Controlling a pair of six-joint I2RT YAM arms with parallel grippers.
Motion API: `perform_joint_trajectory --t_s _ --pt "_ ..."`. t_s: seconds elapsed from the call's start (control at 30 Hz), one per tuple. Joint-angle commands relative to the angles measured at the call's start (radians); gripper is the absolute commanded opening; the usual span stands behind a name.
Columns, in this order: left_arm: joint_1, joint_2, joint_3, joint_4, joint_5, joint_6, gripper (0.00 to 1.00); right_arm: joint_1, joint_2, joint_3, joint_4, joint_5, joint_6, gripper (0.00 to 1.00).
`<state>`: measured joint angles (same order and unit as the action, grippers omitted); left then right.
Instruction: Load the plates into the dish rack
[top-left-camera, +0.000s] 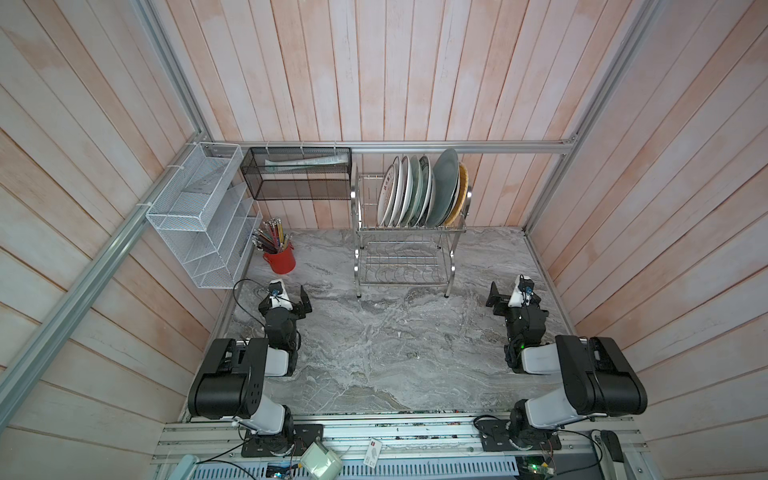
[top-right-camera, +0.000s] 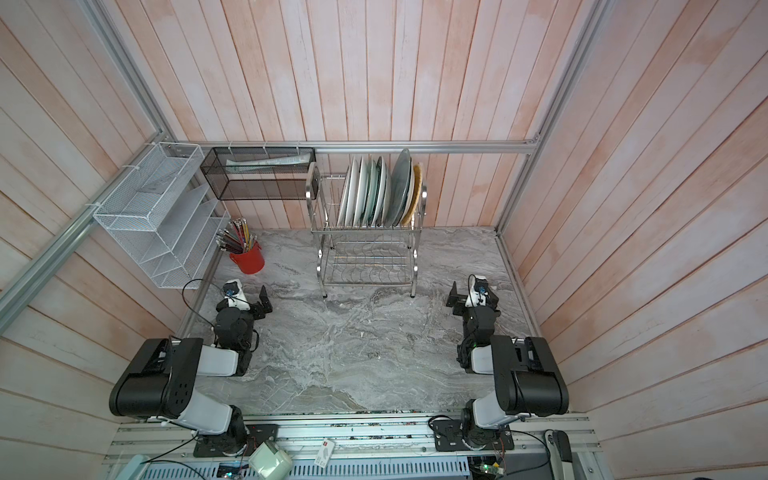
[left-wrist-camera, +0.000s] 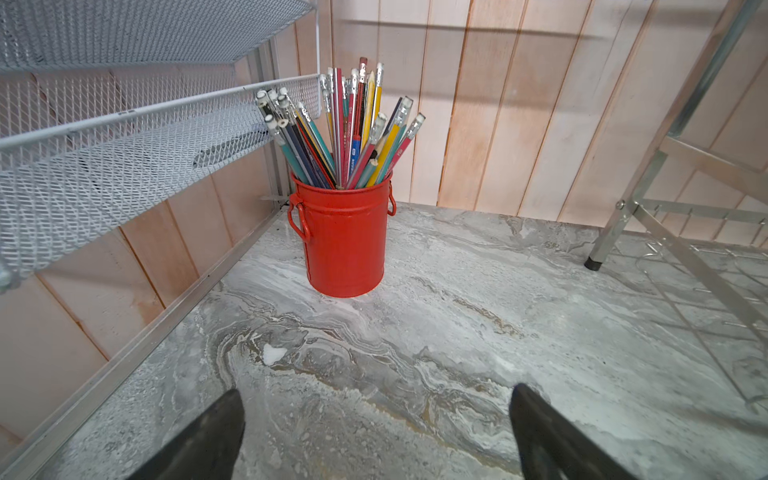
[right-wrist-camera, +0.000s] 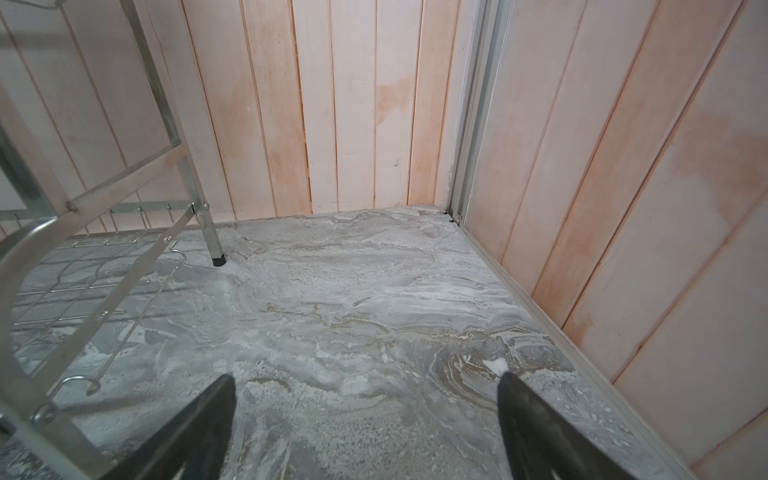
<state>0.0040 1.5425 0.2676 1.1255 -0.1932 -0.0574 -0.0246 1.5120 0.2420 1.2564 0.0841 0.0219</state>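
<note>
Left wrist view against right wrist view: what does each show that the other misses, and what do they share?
Left wrist only: a red cup of pencils, the white mesh organiser and the open left gripper. Right wrist only: the enclosure's right-hand aluminium corner post and the open right gripper. Both: the marble tabletop, plank walls and lower legs of the dish rack; neither shows the plates.

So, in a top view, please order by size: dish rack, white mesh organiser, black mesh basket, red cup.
1. dish rack and white mesh organiser, about alike
2. black mesh basket
3. red cup
</note>
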Motion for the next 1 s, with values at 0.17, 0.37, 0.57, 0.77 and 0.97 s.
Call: perform_joint_trajectory --t_s 0.17,0.37,0.57,0.77,0.97 --pt "-0.030 -0.003 0.013 -0.005 -0.022 0.010 1.00 -0.012 0.010 0.009 -0.062 -0.031 0.012 0.98" --pt "-0.030 -0.007 0.010 -0.001 -0.022 0.010 1.00 -0.010 0.005 0.008 -0.067 -0.036 0.006 0.98" --pt "-0.029 -0.005 0.012 -0.004 -0.016 0.009 1.00 -0.010 0.005 0.008 -0.069 -0.038 0.003 0.98" --pt "-0.030 -0.004 0.013 -0.006 -0.016 0.009 1.00 -0.011 0.005 0.008 -0.069 -0.038 0.004 0.98" --pt "-0.029 -0.005 0.013 -0.005 -0.015 0.009 1.00 -0.010 0.004 0.008 -0.069 -0.038 0.003 0.98"
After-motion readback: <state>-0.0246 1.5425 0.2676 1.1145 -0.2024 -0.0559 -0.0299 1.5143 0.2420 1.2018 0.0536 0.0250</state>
